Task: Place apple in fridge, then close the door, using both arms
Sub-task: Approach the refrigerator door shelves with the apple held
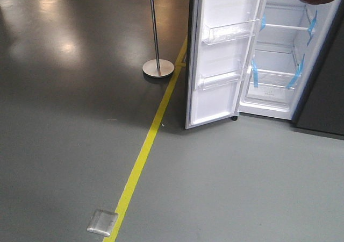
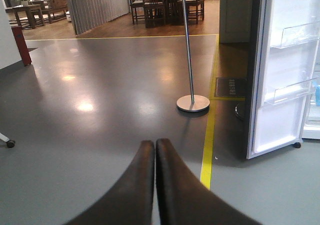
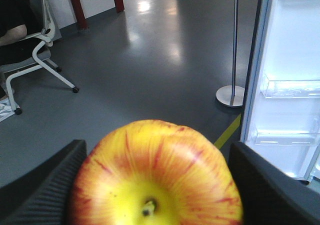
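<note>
R gripper (image 3: 156, 185) clamps apple (image 3: 155, 170), bottom centre of wrist view; L gripper (image 2: 155, 152) pinched closed, empty. Watch open door (image 1: 215, 64), top of front view: clip its edge and you could knock apple loose.

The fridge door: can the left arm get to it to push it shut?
Probably, once closer. The left gripper is shut and empty, with bare floor between it and the open door; the pole stand nearby might crowd it.
</note>
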Tool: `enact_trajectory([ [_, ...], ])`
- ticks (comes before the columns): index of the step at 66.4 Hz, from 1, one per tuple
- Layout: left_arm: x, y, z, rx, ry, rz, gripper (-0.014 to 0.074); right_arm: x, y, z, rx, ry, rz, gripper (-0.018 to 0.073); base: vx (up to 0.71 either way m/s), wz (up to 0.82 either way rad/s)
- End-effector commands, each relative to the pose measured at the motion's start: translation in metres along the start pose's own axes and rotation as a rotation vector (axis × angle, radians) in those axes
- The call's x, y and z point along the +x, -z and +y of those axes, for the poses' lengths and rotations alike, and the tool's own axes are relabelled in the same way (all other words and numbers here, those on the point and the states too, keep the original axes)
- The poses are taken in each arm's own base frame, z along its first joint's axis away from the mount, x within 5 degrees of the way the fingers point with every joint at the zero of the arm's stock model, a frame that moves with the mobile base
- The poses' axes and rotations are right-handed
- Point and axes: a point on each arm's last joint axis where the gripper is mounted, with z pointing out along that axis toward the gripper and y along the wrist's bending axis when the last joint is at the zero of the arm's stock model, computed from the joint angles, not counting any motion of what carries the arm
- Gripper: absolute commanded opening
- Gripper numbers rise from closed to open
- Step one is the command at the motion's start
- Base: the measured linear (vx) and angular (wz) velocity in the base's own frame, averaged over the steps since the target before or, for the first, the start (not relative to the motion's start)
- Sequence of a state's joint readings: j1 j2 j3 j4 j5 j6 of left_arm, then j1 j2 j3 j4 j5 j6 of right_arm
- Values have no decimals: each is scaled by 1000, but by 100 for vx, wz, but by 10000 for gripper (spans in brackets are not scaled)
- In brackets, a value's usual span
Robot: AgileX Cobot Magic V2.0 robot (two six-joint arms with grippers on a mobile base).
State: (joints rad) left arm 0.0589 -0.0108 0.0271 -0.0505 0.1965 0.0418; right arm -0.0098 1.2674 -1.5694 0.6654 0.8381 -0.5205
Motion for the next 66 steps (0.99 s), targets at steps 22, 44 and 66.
enact_trajectory([
  [22, -3, 0, 0, -3, 10, -77, -8, -18, 16, 7, 15, 11, -125, 141, 10, 1],
  [44, -3, 0, 0, -3, 10, -77, -8, -18, 16, 7, 15, 11, -125, 141, 9, 0],
  [66, -3, 0, 0, 1, 10, -77, -8, -18, 16, 7, 15, 11, -125, 141, 8, 1],
])
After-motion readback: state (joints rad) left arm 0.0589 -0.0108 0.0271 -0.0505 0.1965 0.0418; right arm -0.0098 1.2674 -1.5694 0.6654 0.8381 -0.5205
